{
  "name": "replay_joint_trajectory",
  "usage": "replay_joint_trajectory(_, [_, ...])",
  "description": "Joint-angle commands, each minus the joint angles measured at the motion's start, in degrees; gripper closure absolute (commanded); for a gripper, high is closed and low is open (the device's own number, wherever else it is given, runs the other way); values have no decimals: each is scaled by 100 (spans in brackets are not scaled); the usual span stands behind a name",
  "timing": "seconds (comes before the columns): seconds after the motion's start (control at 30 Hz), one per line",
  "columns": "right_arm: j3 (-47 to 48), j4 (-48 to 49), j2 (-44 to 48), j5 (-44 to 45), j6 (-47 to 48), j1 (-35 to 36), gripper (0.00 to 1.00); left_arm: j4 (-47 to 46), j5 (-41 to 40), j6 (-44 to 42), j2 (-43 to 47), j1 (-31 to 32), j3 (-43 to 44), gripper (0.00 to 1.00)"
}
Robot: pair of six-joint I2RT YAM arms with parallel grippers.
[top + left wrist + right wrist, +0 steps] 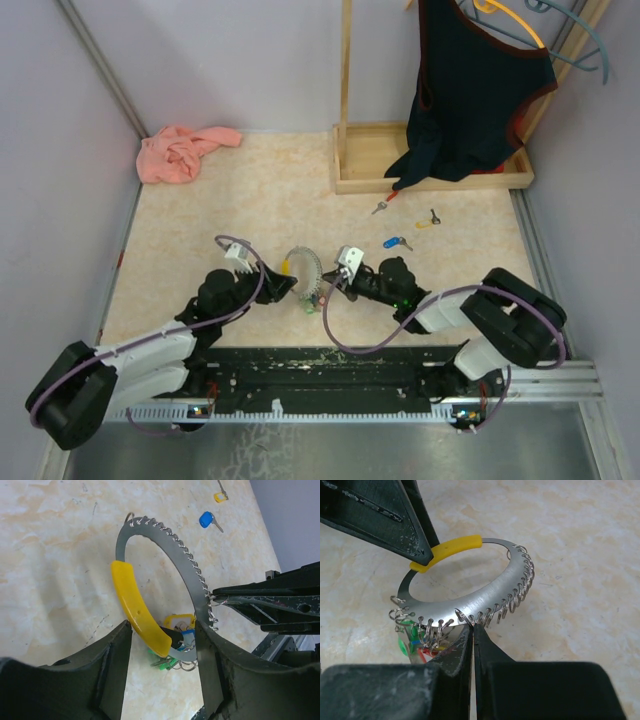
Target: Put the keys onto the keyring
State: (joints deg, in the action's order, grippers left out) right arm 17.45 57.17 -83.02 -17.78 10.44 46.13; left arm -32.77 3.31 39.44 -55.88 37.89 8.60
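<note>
Right wrist view: keyring (pixel 485 597), seemingly light, stiff, slick metal band, rim pinched in closed right claw (pixel 472 630); left claw (pixel 162 625) spread apart; yellow sleeve (pixel 447 550) likeliest hold.

Pink cloth (pixel 185 152) crumpled at far left, dark garment (pixel 475 90) (red-trimmed) over wooden base (pixel 362 184)

The table (pixel 250 200) my arms are bolted to has a pale, marbled beige top. Far off in its left corner lies a crumpled pink cloth (pixel 180 152). At the far right sits a wooden stand base (pixel 365 165). Just in front of that base lie three keys, each apart from the others – a red key (pixel 385 204), a yellow key (pixel 428 220), a blue key (pixel 395 242). Nearer me the keyring (pixel 303 268) is held tilted in the air by my right gripper, its coloured tags low by the surface.
</note>
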Motion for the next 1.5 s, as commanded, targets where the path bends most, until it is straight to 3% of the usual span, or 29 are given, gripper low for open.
replay_joint_trajectory(0.0, [439,176,-278,-488,-33,54,100,-348,-308,103,158,8,-223,39])
replay_joint_trajectory(0.27, [591,47,-607,-637,-36,8,100,-172,-586,-607,846,-1,-598,29])
replay_joint_trajectory(0.4, [601,72,-636,-719,-126,-36,100,-979,-197,-1373,944,-1,-891,30])
replay_joint_trajectory(0.67, [685,-114,-585,-800,-222,-51,100,-3087,1269,-2641,-744,-1,-763,38])
replay_joint_trajectory(0.93, [654,-150,-487,-795,-261,-54,100,-4427,2231,-2852,-2230,-1,-405,47])
replay_joint_trajectory(1.1, [654,-131,-470,-803,-272,-51,100,-4549,2386,-2932,-2718,-1,-219,52])
replay_joint_trajectory(1.47, [684,-121,-444,-860,-284,-56,100,-4416,2559,-3169,-3325,-10,138,76])
